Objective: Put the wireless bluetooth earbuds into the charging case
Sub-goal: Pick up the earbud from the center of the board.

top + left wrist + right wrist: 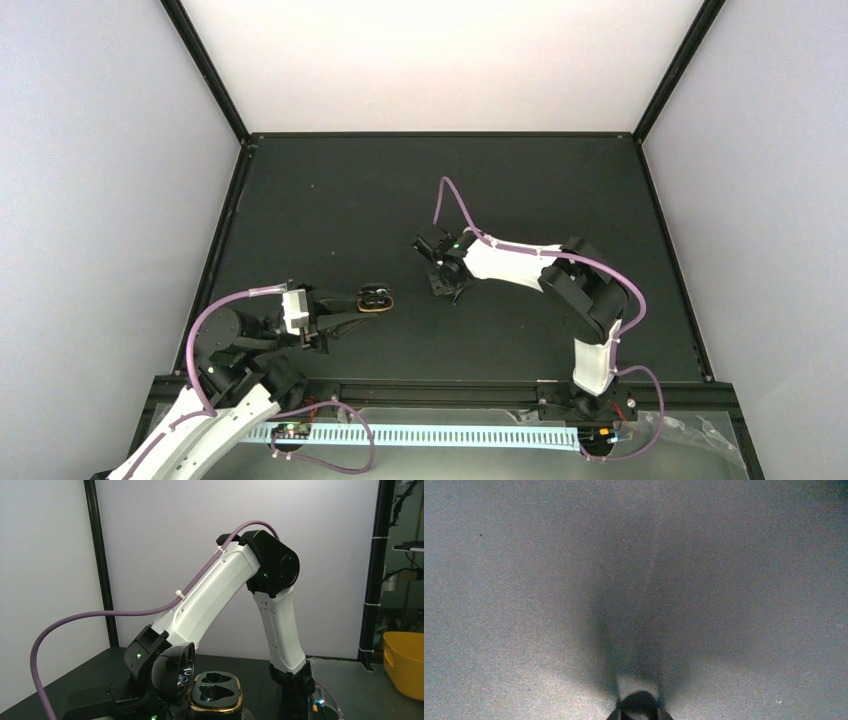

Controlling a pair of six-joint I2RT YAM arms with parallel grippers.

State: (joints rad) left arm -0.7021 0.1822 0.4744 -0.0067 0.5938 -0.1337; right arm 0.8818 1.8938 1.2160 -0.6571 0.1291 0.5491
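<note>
Left gripper (356, 303): clamped down on the charging case (377, 298), fingers on either side of it. Held at my fingertips over the near-left part of the black mat (330, 200).

Case orientation: open face up. Lid (172, 672) is swung open and stands tilted on the left side in my left wrist view. Glossy black shell with a gold rim (215, 711). Both sockets (214, 677) show as hollows. From the top camera the case looks slightly longer left to right, roughly in line with my left fingers, but it is too small there to be sure.

Right gripper (443, 283): pointing down at the mat, right of the case, a little farther back and apart from it. The right wrist camera is very close to the mat. The tips are close together, with a dark rounded shape (638, 704) between them. Can't tell if it's an earbud or if I'm gripping it.

Surroundings: in the left wrist view my right arm (220, 592) rises directly behind the case, with its purple cable (90, 616) looping off to the left. A yellow bin (404, 662) sits off the table at far right. Nothing lies between the case and my right gripper.
</note>
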